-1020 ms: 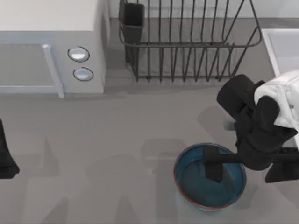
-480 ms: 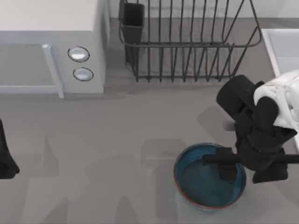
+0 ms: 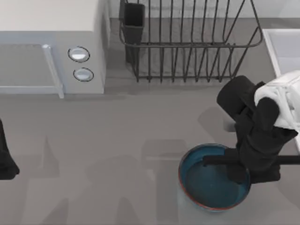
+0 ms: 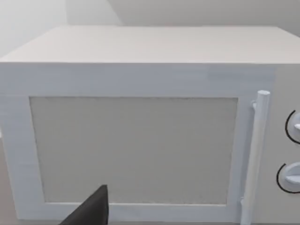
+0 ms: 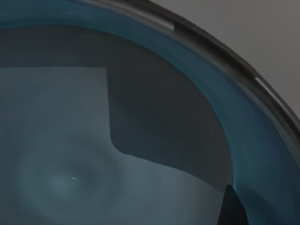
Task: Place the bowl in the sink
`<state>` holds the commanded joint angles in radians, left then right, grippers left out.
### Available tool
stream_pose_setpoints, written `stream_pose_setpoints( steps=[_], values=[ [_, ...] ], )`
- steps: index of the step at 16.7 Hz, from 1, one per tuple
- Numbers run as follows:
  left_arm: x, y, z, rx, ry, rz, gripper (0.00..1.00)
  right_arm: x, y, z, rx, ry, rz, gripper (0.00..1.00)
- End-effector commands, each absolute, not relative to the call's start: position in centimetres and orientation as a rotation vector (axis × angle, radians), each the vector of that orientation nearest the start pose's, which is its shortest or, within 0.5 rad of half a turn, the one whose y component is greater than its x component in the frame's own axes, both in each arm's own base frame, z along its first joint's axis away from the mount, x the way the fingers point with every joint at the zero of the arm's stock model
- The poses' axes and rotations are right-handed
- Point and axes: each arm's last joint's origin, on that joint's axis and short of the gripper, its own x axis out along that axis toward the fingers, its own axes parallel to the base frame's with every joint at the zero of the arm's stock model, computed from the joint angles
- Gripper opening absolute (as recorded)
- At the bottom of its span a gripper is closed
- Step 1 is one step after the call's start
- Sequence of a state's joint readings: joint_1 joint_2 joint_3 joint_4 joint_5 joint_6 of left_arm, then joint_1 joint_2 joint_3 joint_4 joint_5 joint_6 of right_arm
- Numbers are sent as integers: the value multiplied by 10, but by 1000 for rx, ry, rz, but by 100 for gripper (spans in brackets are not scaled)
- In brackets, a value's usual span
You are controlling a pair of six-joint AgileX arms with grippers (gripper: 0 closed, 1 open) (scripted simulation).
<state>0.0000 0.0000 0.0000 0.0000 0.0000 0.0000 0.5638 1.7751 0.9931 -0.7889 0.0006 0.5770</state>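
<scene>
Okay, top view: right arm reaches in from the right edge, wrist bent down, right gripper (image 3: pixel 240 169) planted on the right-hand rim of the round glossy blue-teal bowl with thin reddish-brown rim (image 3: pixel 208 180). One finger sits inside the bowl, the other is hidden under the wrist; can't tell if the jaws are clenched on the rim. Bowl rests on the flat grey counter (image 3: pixel 117 140), near the front edge, right of centre. Pale grey-white rectangular sink with raised white rim (image 3: pixel 276 49) is at the far right, well apart from the bowl, partly behind the arm. Dark wire dish rack (image 3: pixel 187 42) along the back, white microwave with two round knobs (image 3: pixel 51 47) back left. Open counter between microwave and bowl. Left arm parked at the left edge, left gripper (image 3: pixel 5 159); jaw state not readable.

Left wrist view: microwave door and handle close ahead, one dark finger (image 4: pixel 91 210) low in frame.

Right wrist view: bowl interior and curved rim up close, dark fingertip (image 5: pixel 232 206) inside, against the wall.
</scene>
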Motion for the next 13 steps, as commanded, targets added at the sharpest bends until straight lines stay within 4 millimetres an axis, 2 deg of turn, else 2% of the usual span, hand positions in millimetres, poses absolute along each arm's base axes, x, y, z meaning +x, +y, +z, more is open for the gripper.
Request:
stream_pose_setpoints(
  steps=[7, 10, 13],
  values=[
    [106, -1, 160, 0, 0, 0, 100, 251, 160, 133, 9, 1569, -9, 0],
    [106, -1, 160, 0, 0, 0, 100, 257, 165, 158, 13, 1567, -10, 0],
    [106, -1, 160, 0, 0, 0, 100, 259, 166, 199, 3, 1586, -19, 0]
  ],
)
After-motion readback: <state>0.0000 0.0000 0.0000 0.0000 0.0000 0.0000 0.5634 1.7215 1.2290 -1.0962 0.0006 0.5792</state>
